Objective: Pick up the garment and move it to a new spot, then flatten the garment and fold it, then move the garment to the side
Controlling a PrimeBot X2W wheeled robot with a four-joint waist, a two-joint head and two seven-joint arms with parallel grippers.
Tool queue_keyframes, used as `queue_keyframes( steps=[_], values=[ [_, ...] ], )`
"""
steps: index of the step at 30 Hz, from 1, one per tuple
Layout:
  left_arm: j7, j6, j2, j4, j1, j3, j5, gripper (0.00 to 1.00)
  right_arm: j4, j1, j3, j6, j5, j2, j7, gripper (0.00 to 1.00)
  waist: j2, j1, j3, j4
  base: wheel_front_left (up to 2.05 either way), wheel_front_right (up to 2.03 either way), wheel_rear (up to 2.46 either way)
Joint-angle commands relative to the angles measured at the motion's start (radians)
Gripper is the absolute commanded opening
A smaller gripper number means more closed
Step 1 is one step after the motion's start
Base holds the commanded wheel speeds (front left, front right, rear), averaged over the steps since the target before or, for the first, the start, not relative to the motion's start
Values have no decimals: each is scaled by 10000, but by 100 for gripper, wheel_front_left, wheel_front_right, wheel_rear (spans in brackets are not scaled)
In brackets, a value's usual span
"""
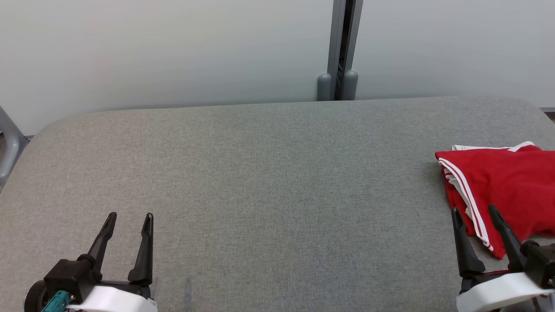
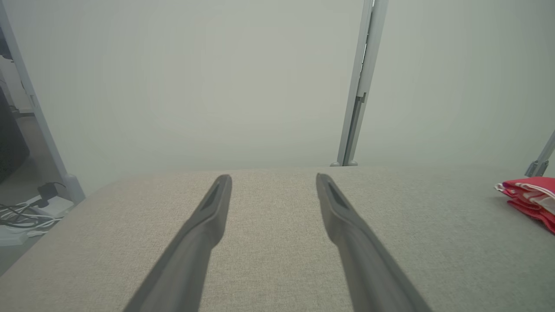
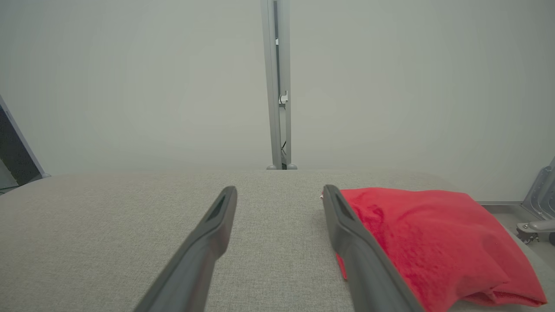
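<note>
At the near edge of the grey table both grippers are wide open, nothing held: left gripper by the near-left corner, right gripper near-right. The folded red garment lies just past the right one's fingertips, at the right edge.

The left claw hangs wide open above the grey table. Far right of the metal post lies a red garment; far left, cables on the floor.
</note>
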Motion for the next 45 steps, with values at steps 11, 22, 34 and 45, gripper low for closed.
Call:
queue_keyframes(
  steps=[11,22,34,45],
  values=[
    [214,-121,-314,376,123,92,-859,0,403,102,53,0,989,80,55,0,0,1,8,-1,0,0,0],
    [679,-389,-520,545,-52,525,-2666,0,576,-49,119,-1,3098,40,195,0,0,1,9,-41,0,0,0],
    [1128,-648,-725,704,-213,943,-4374,0,732,-181,176,-1,5097,10,333,0,0,1,10,-84,0,0,0],
    [1490,-867,-907,835,-334,1289,-5749,0,866,-281,218,-2,6706,-11,444,0,0,0,11,-124,0,0,0]
  ],
)
